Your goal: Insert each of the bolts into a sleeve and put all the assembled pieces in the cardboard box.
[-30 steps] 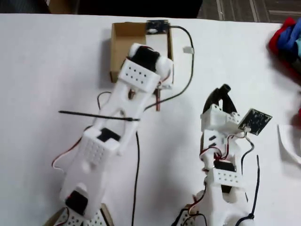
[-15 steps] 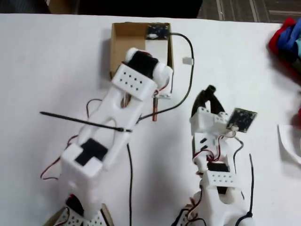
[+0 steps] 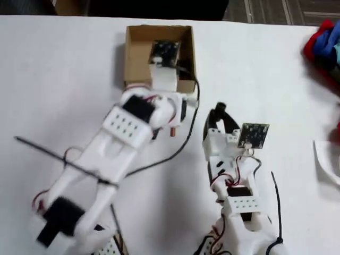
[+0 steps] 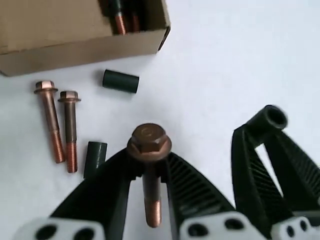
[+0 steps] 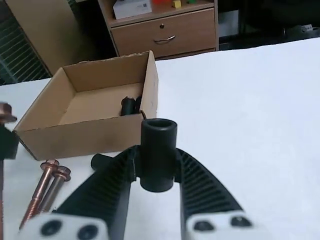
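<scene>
Outside the cardboard box (image 4: 85, 47), loose bolts (image 4: 51, 125).

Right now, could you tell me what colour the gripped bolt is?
The bolt is copper-coloured, clearest in the left wrist view.

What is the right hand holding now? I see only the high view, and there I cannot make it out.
Observer: The right hand is shut on a black sleeve. The sleeve stands between the fingers with its open bore facing the wrist camera.
Operator: Thank you. How many parts lie loose beside the box? The left arm covers that place for me.
Observer: Four. Two copper bolts lie side by side on the table, and two bare black sleeves lie near them, all outside the cardboard box.
</scene>
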